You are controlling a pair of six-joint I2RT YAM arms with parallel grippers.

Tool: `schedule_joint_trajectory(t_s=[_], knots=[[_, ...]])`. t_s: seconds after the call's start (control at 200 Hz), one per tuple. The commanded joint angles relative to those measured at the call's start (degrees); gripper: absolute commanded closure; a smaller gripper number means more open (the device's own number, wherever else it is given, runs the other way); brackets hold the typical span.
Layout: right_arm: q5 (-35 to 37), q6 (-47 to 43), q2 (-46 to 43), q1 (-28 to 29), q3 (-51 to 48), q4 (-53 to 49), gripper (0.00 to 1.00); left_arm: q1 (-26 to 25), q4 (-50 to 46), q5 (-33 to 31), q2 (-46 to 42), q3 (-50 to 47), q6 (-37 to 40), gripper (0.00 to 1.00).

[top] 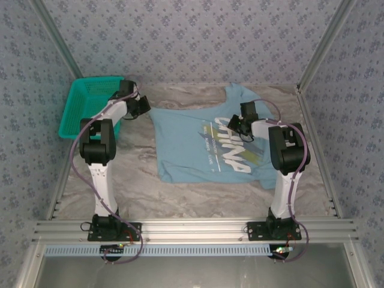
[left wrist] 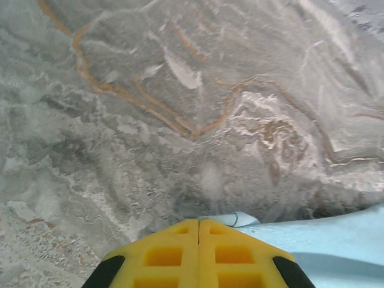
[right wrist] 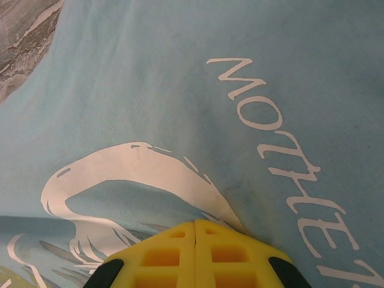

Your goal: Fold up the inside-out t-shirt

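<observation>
Overhead, I count one t-shirt (top: 198,150) spread across the table (top: 138,174) and one basket (top: 96,80) at the far left. I also count two tools, my left gripper (top: 143,107) at the cloth's far-left corner and my right gripper (top: 235,125) mid-chest. Left wrist: the jaws are shut at the hem (left wrist: 198,221), moving above the table, I judge. Right wrist: the jaws are pressed together on the printed cloth (right wrist: 195,222), presumably to hold it still.
</observation>
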Motion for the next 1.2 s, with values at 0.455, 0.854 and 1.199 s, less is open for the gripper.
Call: schedule_joint_trajectory(t_s=[0.455,0.854,1.199], knots=[[-7.47,-8.14,-16.15,-2.06,-3.08,-11.58,0.62,-2.02,8.14,2.45,-15.76,-14.85,-1.38,0.54],[-0.71,-10.73,-12.38,-7.71,-3.14,-24.62,0.51,-16.93,15.49,3.96,-17.03,-27.94,-3.22,0.52],[-2.92,-7.23,-2.07,-1.3,4.91,-23.6,0.53,-13.21,9.75,-1.16,-6.66,-21.1,0.63,0.53]])
